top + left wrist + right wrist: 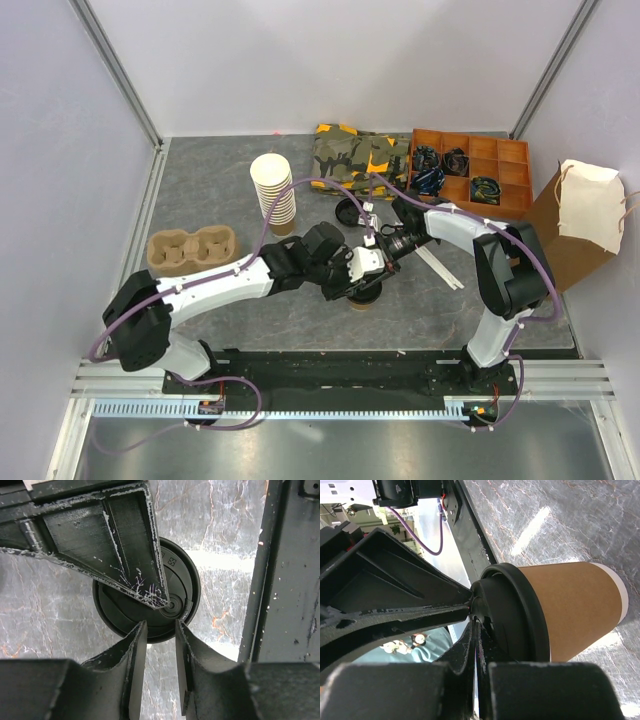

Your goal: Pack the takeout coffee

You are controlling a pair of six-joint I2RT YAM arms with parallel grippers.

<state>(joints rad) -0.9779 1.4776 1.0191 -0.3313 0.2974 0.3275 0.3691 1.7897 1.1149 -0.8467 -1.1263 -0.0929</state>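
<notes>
The takeout coffee [366, 299] stands upright on the table [450, 315], near its middle and between the two arms, with the black lid [182, 575] fitted on the brown cup. Both grippers are placed at the lid, so the step in hand is judged to be seating or checking the lid before the cup is packed. The left gripper [161, 626] is held above the near edge of the lid. Its fingers [131, 672] are set narrow, only lid and table show in the slim gap, and nothing is held between them. The right gripper [475, 626] is presented at the lid top. Its fingers [464, 655] are closed to a thin slit and their tips are laid against the lid. Whether a raised feature of the lid is nipped cannot be told. For the next move, it is judged that one gripper must be cleared and the other opened wide enough to span the cup wall below the lid rim. It should then be closed lightly, since a paper wall is likely to deform. The pulp cup carrier [191, 250] at the left and the brown paper bag [548, 225] at the right are the likely destinations. Which of them is intended cannot be told.
</notes>
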